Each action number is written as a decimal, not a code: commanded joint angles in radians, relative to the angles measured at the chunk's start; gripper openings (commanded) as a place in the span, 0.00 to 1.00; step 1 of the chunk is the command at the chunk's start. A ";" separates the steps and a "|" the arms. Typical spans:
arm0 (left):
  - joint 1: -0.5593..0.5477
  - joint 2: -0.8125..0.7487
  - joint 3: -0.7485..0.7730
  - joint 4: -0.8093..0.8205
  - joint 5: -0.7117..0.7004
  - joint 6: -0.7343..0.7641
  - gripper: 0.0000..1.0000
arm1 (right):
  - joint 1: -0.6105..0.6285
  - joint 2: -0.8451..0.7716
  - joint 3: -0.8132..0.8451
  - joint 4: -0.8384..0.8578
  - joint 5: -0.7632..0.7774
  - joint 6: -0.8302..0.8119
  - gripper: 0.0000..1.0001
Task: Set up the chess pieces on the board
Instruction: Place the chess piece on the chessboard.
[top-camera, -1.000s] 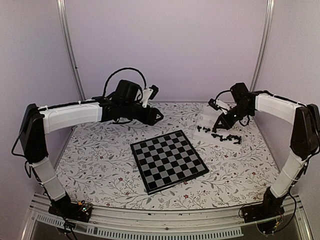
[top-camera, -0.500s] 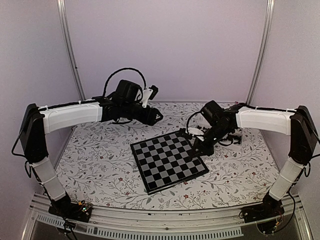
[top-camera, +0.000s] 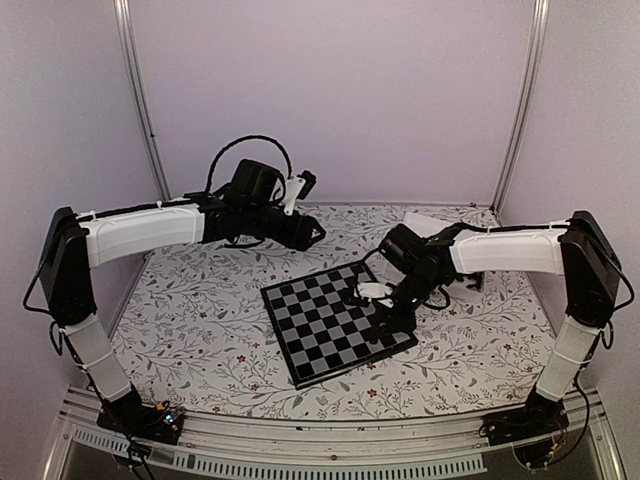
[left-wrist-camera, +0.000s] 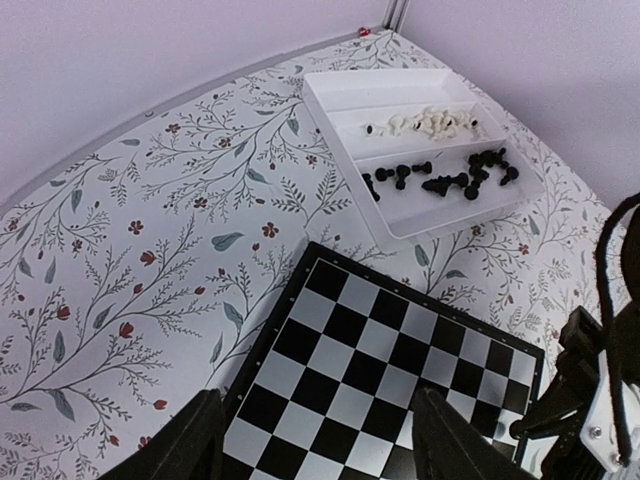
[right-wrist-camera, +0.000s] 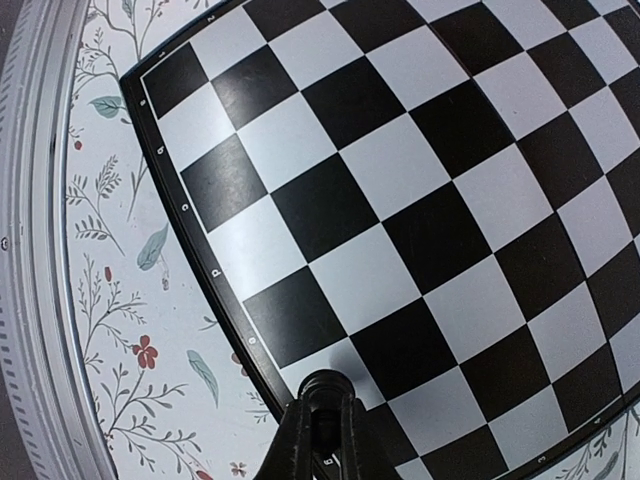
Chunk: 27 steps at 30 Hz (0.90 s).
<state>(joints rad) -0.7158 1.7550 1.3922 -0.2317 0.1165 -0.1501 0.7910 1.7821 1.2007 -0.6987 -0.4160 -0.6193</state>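
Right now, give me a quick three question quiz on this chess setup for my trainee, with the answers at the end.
1. True or false: the left gripper is shut.
2. The right gripper is above which part of the board? A: its edge. B: its centre. C: no part; it is off the board.
3. Which colours of chess pieces lie in the white tray?
Key: 1 false, its jaws stand wide. 2 A. 3 black and cream-white.

Board (top-camera: 310, 325) open across its left, right hand (top-camera: 385, 322) with black piece (right-wrist-camera: 325, 384) low over near-right edge
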 joint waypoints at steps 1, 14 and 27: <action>0.003 0.004 0.033 -0.015 -0.013 -0.001 0.65 | 0.015 0.024 -0.012 0.026 0.031 -0.008 0.08; 0.003 0.008 0.036 -0.021 -0.015 0.000 0.65 | 0.041 0.033 -0.035 0.041 0.075 -0.015 0.14; 0.004 0.009 0.037 -0.021 -0.017 0.001 0.65 | 0.027 -0.041 0.028 -0.029 0.035 -0.017 0.61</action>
<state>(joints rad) -0.7158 1.7550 1.4036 -0.2508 0.1009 -0.1501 0.8265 1.8000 1.1751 -0.6724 -0.3367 -0.6262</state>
